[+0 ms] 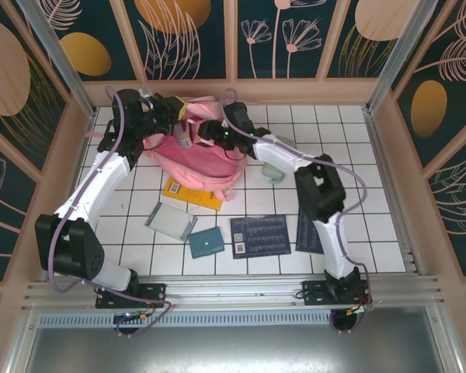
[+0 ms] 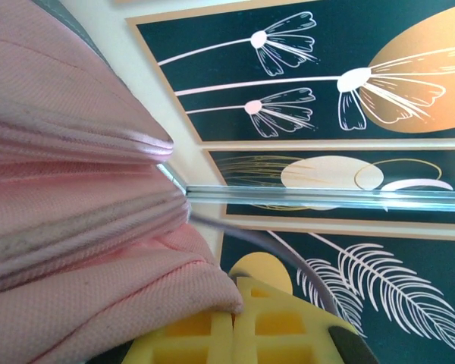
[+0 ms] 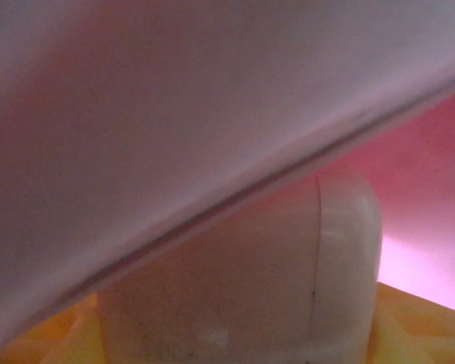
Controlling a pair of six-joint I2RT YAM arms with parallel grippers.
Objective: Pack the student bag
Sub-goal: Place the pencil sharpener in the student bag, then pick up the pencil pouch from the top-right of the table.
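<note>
Dark teal wall panels with pale flower and leaf drawings close in a white tiled table [image 1: 388, 233]. The student bag [image 1: 198, 159], a large soft pink fabric backpack, lies at the far left-centre of the table with its mouth towards the back wall.

The left pincer [image 1: 179, 109] sits at the bag's far rim. In its wrist view its yellow fingers [image 2: 189, 334] stand almost together, and a fold of bunched pink cloth [image 2: 68, 227] runs into the seam between them, pinched there.

The right pincer [image 1: 211, 130] reaches into the bag's mouth from the right, with pink cloth [image 3: 174, 98] close over it. A pale rounded object [image 3: 288, 265] sits between its yellow fingers [image 3: 417, 318]; I cannot tell whether they clamp it.

Nearer the arms lie a dark blue printed board [image 1: 260, 235], a yellow book [image 1: 193, 194] partly under the bag, a grey-green flat case [image 1: 171, 221] and a small teal wallet [image 1: 206, 242].
</note>
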